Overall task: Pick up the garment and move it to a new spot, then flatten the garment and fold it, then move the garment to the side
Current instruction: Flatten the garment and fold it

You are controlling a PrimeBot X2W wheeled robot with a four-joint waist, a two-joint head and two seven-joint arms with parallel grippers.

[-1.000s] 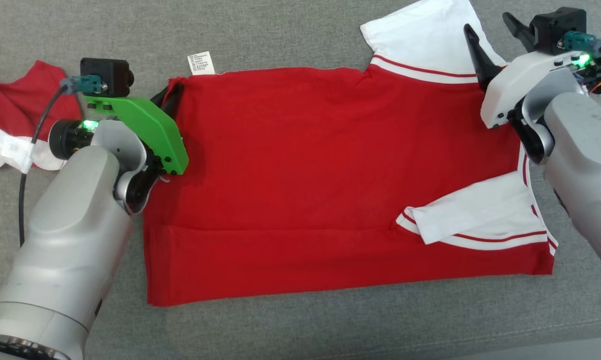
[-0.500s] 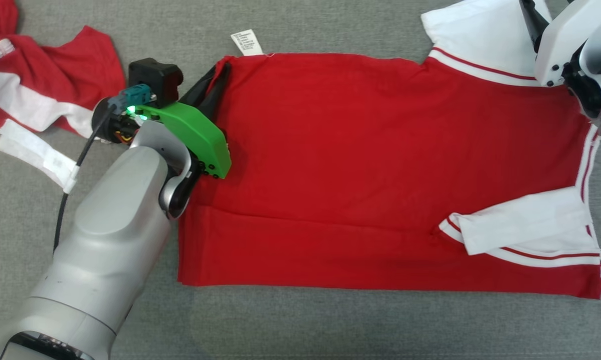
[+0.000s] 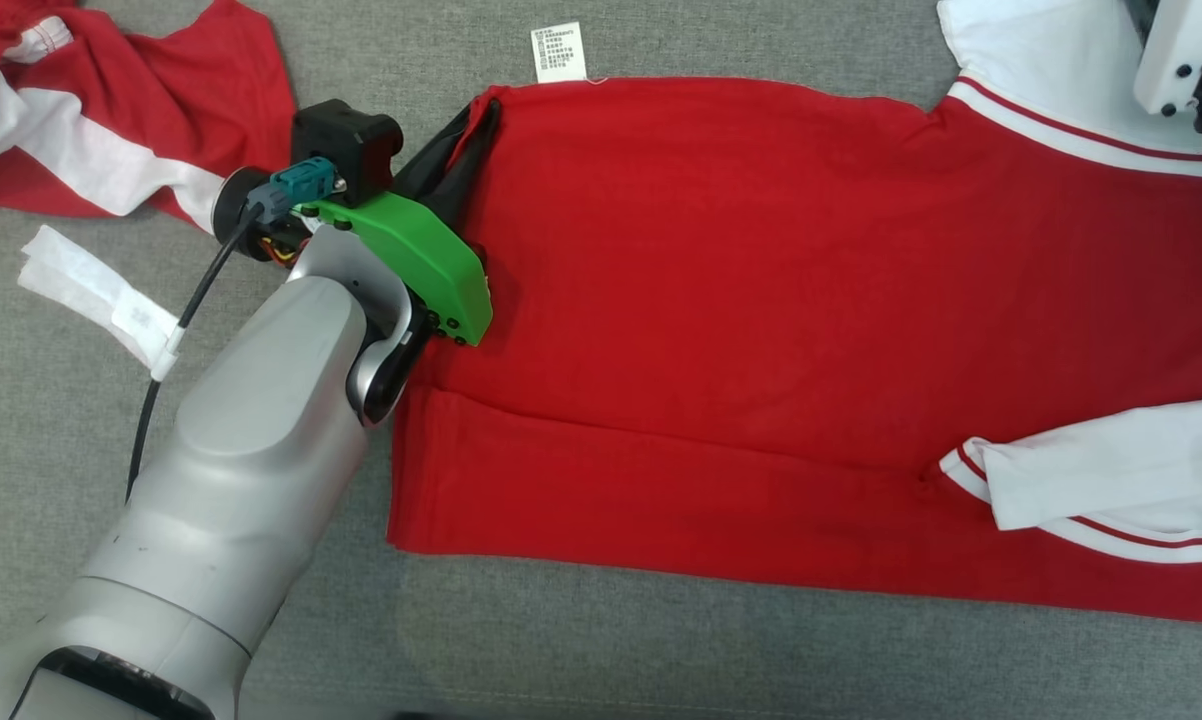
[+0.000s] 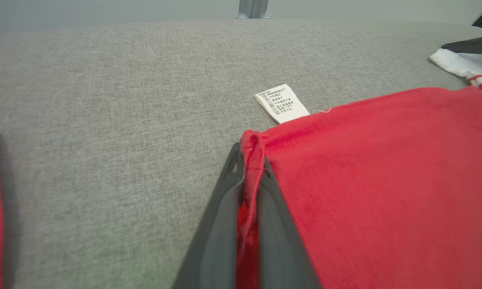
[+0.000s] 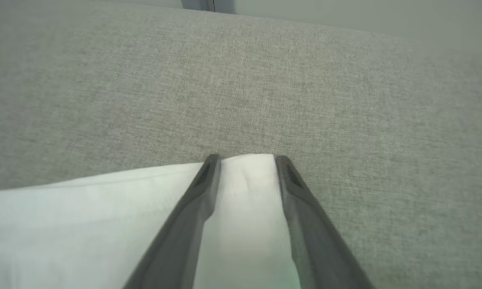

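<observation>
The garment (image 3: 761, 280) runs off the right edge of the head view. Its upper white sleeve (image 3: 1041, 60) is cut by the top edge and its lower sleeve (image 3: 1111, 480) by the right edge. In the upper right corner the frame clips my right arm's white housing (image 3: 1171, 60). My left gripper (image 4: 251, 148) is mostly hidden in the head view under its green bracket (image 3: 426, 265). The care label (image 3: 558, 52) has print too small to read. A second red-and-white garment (image 3: 131, 120) is cut by the top and left edges. The bottom of the right wrist view is blurred, and I cannot tell whether my right gripper (image 5: 247, 160) touches the white cloth (image 5: 84, 216) beneath it.
</observation>
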